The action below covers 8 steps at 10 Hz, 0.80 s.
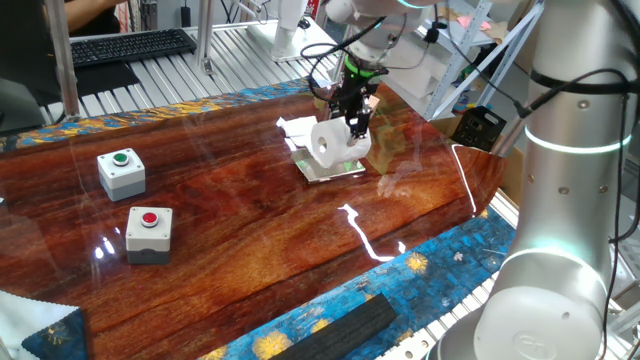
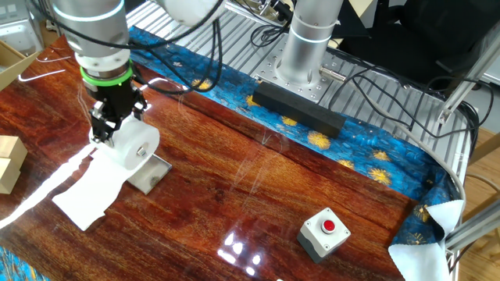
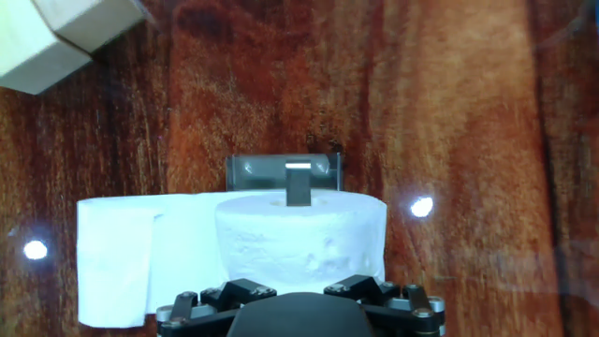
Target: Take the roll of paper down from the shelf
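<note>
The white roll of paper lies on its side on the small silvery shelf, with a loose sheet trailing onto the table. My gripper is right at the roll's upper far end and looks to be touching it. In the other fixed view the fingers come down onto the roll above the shelf plate. In the hand view the roll fills the space just ahead of my gripper. The grey shelf shows beyond it. The fingertips are hidden against the paper.
A white box with a green button and one with a red button stand at the table's left. Tan cardboard cubes lie near the roll. A black bar lies by the arm's base. A folded white tissue lies behind the shelf.
</note>
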Tool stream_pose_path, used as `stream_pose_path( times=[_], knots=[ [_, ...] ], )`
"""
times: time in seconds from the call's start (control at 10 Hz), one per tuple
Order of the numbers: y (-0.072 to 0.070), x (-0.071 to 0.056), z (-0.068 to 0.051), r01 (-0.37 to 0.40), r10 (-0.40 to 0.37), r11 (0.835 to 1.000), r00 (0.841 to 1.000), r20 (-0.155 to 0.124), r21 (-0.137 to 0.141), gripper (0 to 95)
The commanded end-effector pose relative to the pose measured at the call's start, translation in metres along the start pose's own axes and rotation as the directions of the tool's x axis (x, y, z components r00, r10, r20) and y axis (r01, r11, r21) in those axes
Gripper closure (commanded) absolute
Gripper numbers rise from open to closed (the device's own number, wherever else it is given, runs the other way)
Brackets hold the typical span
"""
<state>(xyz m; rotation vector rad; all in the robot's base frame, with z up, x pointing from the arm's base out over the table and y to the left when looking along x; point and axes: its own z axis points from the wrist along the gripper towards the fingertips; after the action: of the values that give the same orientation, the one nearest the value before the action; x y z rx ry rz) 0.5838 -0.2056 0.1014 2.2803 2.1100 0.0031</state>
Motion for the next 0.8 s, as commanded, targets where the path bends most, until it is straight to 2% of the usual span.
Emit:
stream_pose_path(
  times=[0.1, 0.4, 0.8],
  knots=[
    [0.0018, 0.0000, -0.0013, 0.002, -0.002, 1.000, 1.000, -0.011, 0.005, 95.0],
    [0.0012, 0.0005, 0.0035, -0.009, 0.009, 1.000, 1.000, -0.018, -0.012, 95.0],
    [0.0008, 0.0016, 0.0061, -0.013, 0.012, 1.000, 1.000, -0.022, -0.013, 95.0]
  ],
)
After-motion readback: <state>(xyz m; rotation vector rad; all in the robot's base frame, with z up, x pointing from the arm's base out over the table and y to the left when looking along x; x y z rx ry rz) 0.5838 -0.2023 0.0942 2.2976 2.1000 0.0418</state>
